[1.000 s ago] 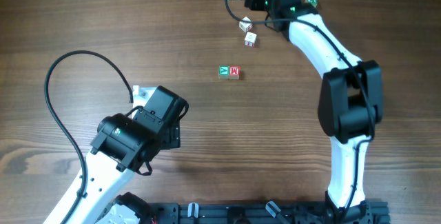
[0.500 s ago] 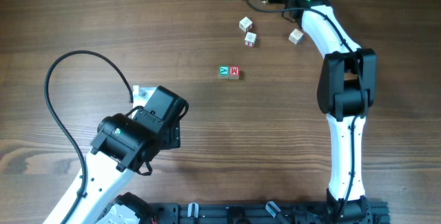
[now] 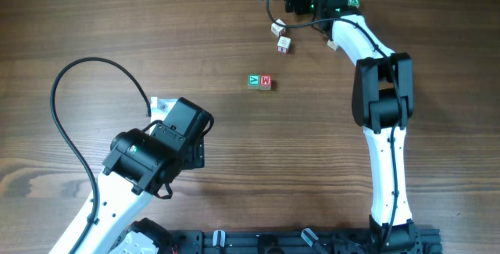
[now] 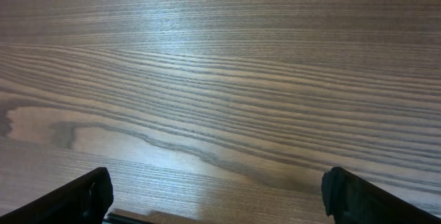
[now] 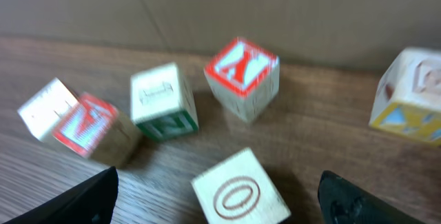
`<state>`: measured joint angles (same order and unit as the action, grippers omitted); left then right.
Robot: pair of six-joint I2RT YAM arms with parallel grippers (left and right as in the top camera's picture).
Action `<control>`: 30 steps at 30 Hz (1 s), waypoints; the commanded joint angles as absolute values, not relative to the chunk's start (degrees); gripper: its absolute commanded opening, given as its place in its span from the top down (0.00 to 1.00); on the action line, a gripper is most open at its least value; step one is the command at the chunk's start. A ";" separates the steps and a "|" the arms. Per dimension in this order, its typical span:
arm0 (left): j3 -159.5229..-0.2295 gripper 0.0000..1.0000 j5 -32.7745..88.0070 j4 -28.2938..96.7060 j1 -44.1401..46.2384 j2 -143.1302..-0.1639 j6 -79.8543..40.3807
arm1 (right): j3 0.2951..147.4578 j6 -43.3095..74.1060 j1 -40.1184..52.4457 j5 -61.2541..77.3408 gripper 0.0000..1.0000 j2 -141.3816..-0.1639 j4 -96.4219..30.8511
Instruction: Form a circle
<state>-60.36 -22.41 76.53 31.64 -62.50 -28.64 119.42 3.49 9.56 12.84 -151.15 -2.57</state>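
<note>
Several wooden letter blocks [image 3: 277, 29] lie scattered by the far edge of the table [image 3: 117, 19], right of centre, not in a circle. Two more, a green block [image 3: 254, 80] touching a red block [image 3: 266, 81], sit near mid-table. The right gripper [image 3: 295, 0] is among the far blocks, fingers spread, grasping nothing. The left gripper [image 4: 219, 200] is toward the near left corner, fingers spread wide, empty.

Left arm [image 3: 148, 156], folded near base: we are holding left gripper [image 4: 220, 198] gaping. Right arm [image 3: 383, 105], stretched far: we are holding right gripper [image 5: 222, 202] spread wide.
</note>
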 commanded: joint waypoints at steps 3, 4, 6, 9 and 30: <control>-60.27 0.00 -21.89 76.51 31.33 -62.08 -29.43 | 120.77 -2.61 10.15 10.13 0.19 -153.47 -2.63; -60.27 0.00 -21.89 76.51 31.33 -62.08 -29.43 | 120.81 -2.76 10.15 10.11 0.25 -153.47 -2.63; -60.27 0.00 -21.89 76.53 31.33 -62.08 -29.43 | 120.79 -3.01 10.15 10.11 0.32 -153.47 -2.96; -60.27 0.00 -21.89 76.51 31.33 -62.08 -29.43 | 120.81 -3.01 10.22 10.07 0.48 -153.45 -3.14; -60.27 0.00 -21.91 76.51 31.33 -62.08 -29.43 | 121.91 -2.39 10.33 6.37 0.86 -133.36 -27.38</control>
<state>-60.36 -22.41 76.53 31.64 -62.50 -28.64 120.90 -2.46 9.98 7.22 -142.23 -22.63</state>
